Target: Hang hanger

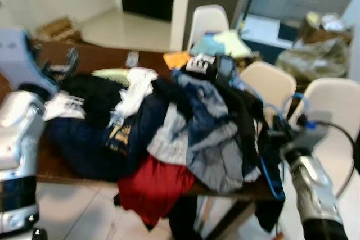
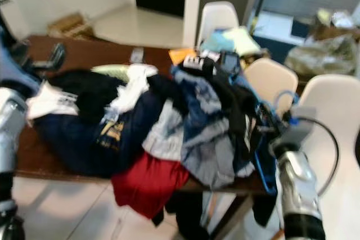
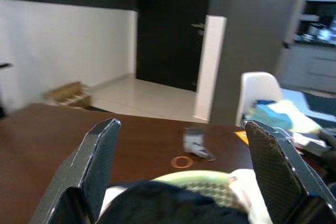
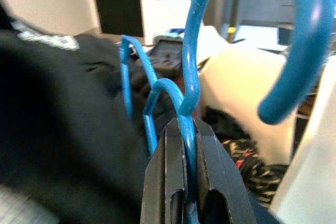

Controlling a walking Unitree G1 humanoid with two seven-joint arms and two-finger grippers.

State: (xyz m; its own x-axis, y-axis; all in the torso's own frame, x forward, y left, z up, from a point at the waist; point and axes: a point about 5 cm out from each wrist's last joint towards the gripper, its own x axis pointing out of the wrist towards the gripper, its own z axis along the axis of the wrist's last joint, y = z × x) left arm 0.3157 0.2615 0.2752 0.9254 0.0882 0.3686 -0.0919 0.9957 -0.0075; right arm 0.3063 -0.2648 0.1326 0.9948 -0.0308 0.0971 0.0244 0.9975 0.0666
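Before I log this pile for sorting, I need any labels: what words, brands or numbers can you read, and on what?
Nothing can be read for certain.
Yellow print on the navy garment: too blurred.
Black-and-white print on the black garment atop the pile: blurred letters, unreadable.
Dark marks on the white cloth: too small.
The right pincer holds a blue hanger with no visible text.

free: bare bench [image 1: 107, 57] far-left strip | blocked: clothes pile [image 1: 169, 122] covers bench middle and right | right flank: white chairs [image 1: 332, 111] just beside bench edge
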